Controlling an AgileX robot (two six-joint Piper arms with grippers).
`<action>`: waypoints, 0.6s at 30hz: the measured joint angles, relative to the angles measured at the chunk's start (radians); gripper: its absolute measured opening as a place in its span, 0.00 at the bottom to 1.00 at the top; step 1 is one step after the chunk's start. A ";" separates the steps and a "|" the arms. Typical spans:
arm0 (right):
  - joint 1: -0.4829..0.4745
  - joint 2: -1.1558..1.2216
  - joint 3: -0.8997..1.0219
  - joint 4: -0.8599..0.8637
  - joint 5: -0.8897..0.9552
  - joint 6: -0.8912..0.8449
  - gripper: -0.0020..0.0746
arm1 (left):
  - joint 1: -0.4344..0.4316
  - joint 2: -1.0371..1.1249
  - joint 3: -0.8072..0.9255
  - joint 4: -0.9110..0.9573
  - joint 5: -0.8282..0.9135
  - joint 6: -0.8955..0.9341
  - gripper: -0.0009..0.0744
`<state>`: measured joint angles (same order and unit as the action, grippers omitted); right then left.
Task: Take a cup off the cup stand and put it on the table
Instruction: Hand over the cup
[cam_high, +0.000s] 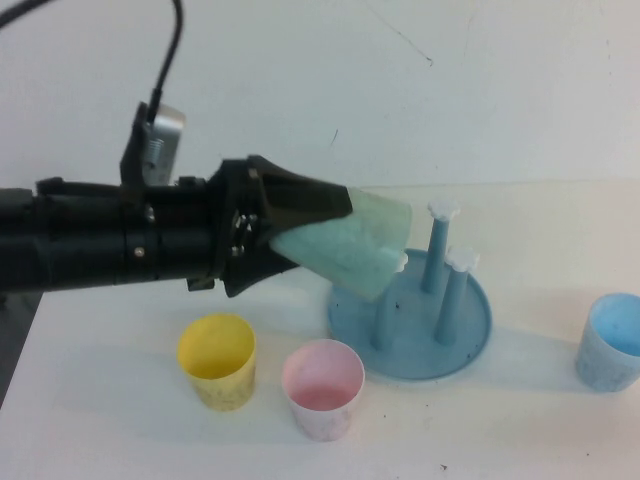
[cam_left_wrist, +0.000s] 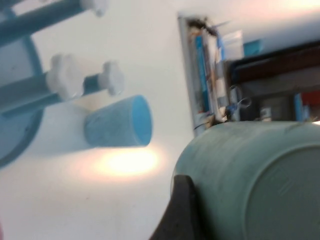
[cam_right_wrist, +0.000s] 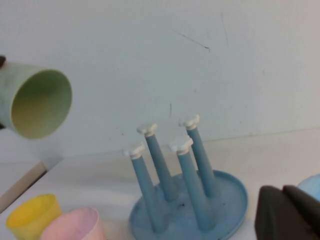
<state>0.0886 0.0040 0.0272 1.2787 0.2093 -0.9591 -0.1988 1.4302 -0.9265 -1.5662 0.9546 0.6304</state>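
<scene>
My left gripper is shut on the mint-green cup and holds it in the air, lying on its side, over the left part of the cup stand. The cup's mouth points towards the pegs. In the left wrist view the cup's base fills the near corner beside one dark finger. The right wrist view shows the cup's open mouth high above the stand, whose four pegs are bare. My right gripper is shut and empty, up in the air beside the stand and out of the high view.
A yellow cup and a pink cup stand upright on the white table in front of the stand. A light blue cup stands to the stand's right. A white wall rises behind.
</scene>
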 joint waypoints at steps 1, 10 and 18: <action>0.000 0.014 0.000 0.059 0.000 -0.072 0.02 | 0.010 0.000 0.002 -0.041 0.007 0.010 0.77; 0.000 0.363 -0.155 0.416 0.230 -0.883 0.02 | 0.026 0.012 -0.002 -0.101 -0.022 -0.117 0.77; 0.000 0.948 -0.461 0.415 0.621 -1.073 0.19 | 0.026 0.041 -0.002 -0.105 -0.025 -0.409 0.77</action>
<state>0.0886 0.9522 -0.4333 1.6940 0.8308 -2.0318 -0.1729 1.4712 -0.9282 -1.6717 0.9298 0.2213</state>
